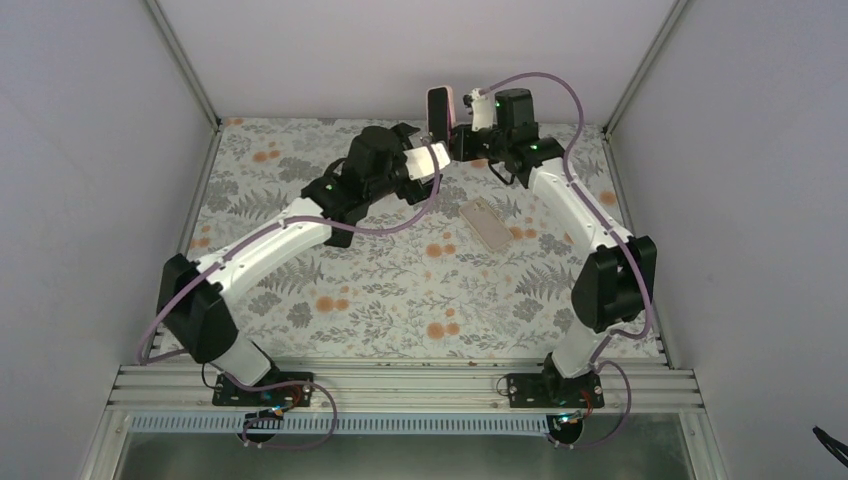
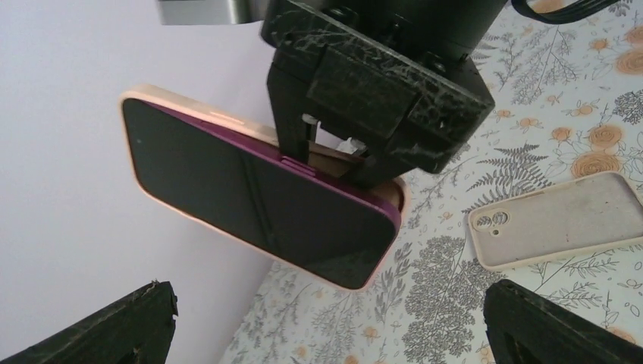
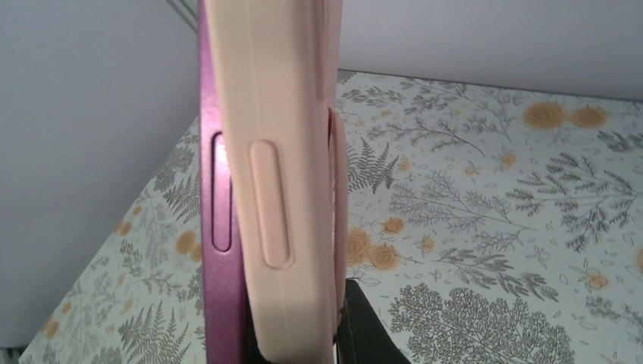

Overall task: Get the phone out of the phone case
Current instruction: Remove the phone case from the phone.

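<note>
Plenty of open room over the middle and near side of the table (image 1: 400, 300). Tight only at the back, with phone (image 2: 258, 205) and case (image 3: 280, 189) up in the air close to the far wall (image 1: 400, 50).

Seeing the right claw (image 2: 334, 152) clamped shut on the case, standing it roughly upright in the overhead view. Left claw (image 2: 331, 296) spread wide, holding nothing. Its fingers (image 2: 98, 334) at either side of the wrist view, phone just ahead between them, not touching.

Inside the peach case: purple phone, dark screen toward the left wrist camera. Looks lifted out along one long edge, purple side showing beside the case wall. Can't say how far from these angles.

Also a second case (image 2: 557, 220), peach, lying flat and hollow side up, empty, right of table centre, well apart from both claws.
</note>
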### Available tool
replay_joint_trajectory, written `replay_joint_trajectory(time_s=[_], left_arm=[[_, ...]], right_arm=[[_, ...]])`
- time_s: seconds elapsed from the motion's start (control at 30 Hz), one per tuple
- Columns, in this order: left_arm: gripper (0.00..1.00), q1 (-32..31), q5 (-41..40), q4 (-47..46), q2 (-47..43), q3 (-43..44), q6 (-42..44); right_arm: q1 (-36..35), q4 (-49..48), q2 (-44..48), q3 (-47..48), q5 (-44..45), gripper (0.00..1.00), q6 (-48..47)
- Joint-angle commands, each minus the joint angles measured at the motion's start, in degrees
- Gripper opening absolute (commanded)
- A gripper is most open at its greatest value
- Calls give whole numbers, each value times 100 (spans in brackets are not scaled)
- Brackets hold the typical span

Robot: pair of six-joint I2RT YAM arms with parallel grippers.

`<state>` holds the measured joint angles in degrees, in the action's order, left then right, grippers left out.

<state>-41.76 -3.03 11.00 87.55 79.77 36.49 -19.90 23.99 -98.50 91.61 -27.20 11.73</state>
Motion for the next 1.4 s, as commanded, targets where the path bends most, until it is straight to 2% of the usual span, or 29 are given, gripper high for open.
replay_joint_trajectory(time_s=[0.0,0.23,0.67,0.9,0.93,1.03,1.13,1.27,1.37], left_arm=[[100,19,210,-341,359,399,-273],[100,22,269,-477,737,590,-389],[100,50,-505,-1179,928,353,-329],[93,133,-1082,-1400,1104,334,-503],[91,133,-1214,-1286,1215,455,-548],[71,142,-1760,-1023,1470,807,-915],[53,82,-2151,-1217,1401,685,-1333],[40,-214,-3105,-2888,1074,-15,-845],[38,-253,-3289,-3679,1081,-46,-560]], right_arm=[[-152,-608,56,347,412,3,537],[-191,-724,156,284,352,3,569],[-260,-791,272,172,328,3,500],[-269,-869,570,-3,445,3,519],[-269,-869,596,-17,445,3,546],[-278,-905,661,-25,404,3,667],[-298,-1033,751,-148,297,3,751],[-429,-1015,697,-302,153,3,836],[-568,-1012,676,-384,209,3,740]])
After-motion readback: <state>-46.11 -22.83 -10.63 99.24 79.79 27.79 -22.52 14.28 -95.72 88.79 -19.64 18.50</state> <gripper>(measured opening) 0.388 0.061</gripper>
